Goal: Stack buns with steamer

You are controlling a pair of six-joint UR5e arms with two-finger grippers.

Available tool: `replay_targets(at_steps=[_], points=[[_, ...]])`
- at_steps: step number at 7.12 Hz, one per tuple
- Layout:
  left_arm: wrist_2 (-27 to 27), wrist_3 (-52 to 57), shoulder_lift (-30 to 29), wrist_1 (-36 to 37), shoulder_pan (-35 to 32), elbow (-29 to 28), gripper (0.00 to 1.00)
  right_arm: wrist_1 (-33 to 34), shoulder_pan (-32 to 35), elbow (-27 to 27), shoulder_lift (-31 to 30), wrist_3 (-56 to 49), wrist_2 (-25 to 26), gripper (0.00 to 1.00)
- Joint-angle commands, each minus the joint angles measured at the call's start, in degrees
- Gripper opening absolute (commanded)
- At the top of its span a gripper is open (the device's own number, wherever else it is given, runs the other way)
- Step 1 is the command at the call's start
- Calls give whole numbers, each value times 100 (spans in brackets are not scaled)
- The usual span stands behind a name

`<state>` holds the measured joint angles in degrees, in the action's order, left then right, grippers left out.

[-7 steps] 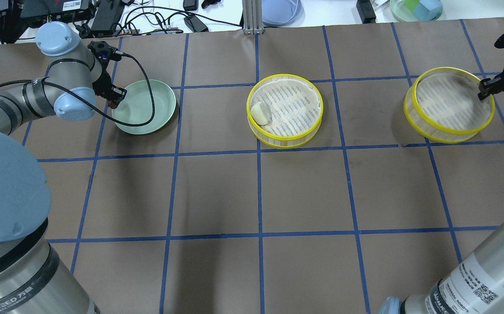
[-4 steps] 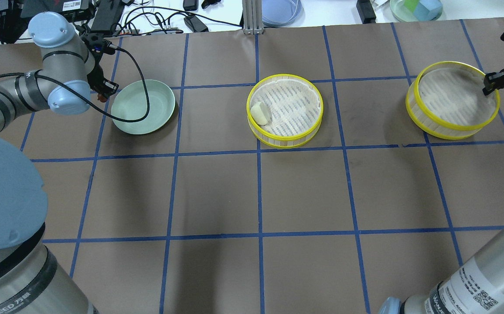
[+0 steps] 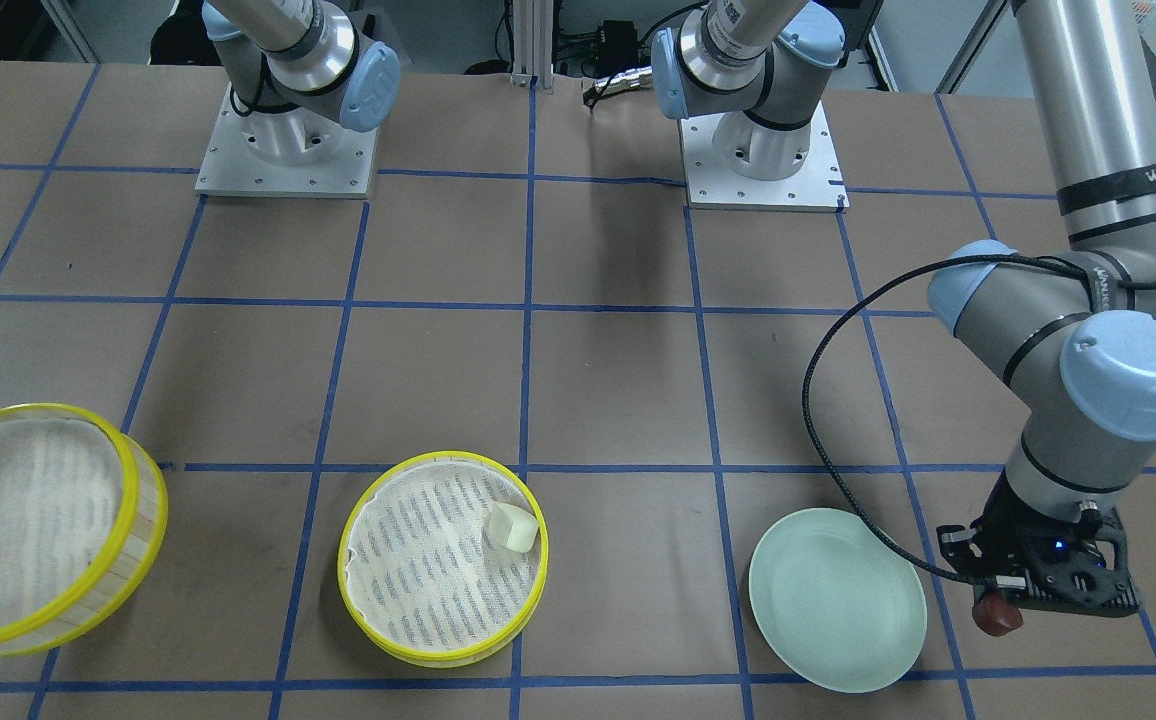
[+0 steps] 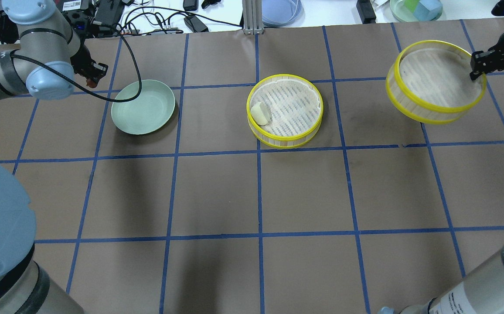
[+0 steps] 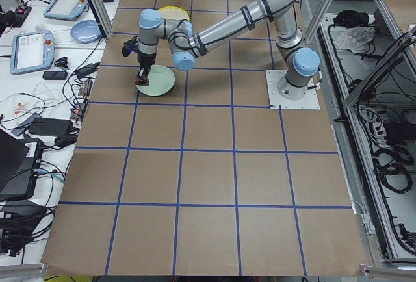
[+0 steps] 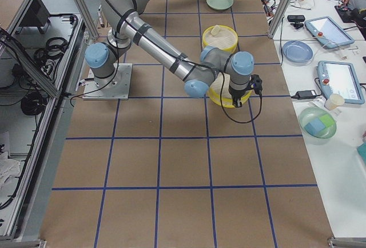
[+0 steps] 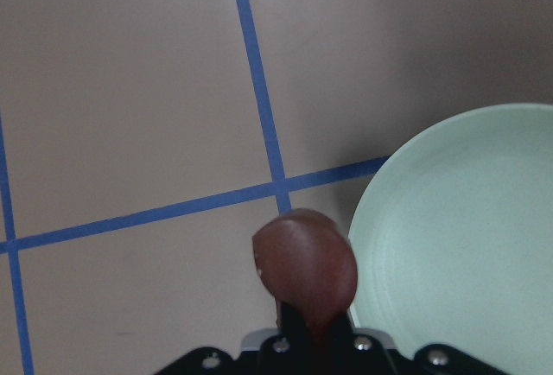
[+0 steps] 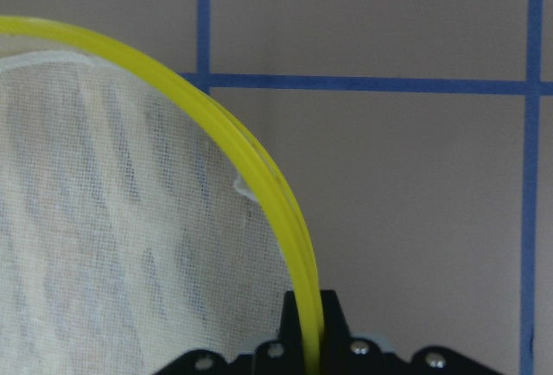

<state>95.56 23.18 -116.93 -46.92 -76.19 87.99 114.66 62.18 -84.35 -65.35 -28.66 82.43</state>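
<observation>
Left hand point(image 3: 1003, 592) is clamped on the reddish-brown bun point(image 7: 304, 267), which hangs down off the fingertips over the counter point(image 4: 304, 192), just outside the pale green plate point(image 4: 143, 107). Right hand point(image 4: 474, 72) pinches the rim of one steamer tier point(image 4: 435, 74), airborne, tilted, open side up. Cream bun point(image 4: 260, 113) lies along the rim inside the centre tier point(image 4: 284, 141).

A table point(image 4: 304, 192) covered in brown paper, marked into large squares by blue tape lines point(image 4: 258, 196). Flat on it sit a pale green plate point(image 4: 143, 107) toward the robot's left and, well apart near the centre, a round yellow-rimmed steamer tier point(image 4: 293, 102).
</observation>
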Motion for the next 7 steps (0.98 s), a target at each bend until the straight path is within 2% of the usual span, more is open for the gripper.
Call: replay_targets(at_steps=[1,3,4,5,6,7], points=[[-247,-847,258,-98,-35,-28,0,12,905,-406,-521,1234,1,0],[-239,-1611,460,-282,-141,-28,0,-5,1775,-433,-663,2367,10,0],[-213,-1641,478,-335,-150,-19,0,64,2372,-520,-672,3044,297,0],[-204,-1833,478,-344,-159,-10,0,483,2891,-582,-646,3599,605,0],[-222,-2095,487,-344,-194,-10,0,565,3148,-626,-567,3918,590,0],[-222,-2098,478,-344,-185,16,0,923,3186,-653,-358,4034,555,0]])
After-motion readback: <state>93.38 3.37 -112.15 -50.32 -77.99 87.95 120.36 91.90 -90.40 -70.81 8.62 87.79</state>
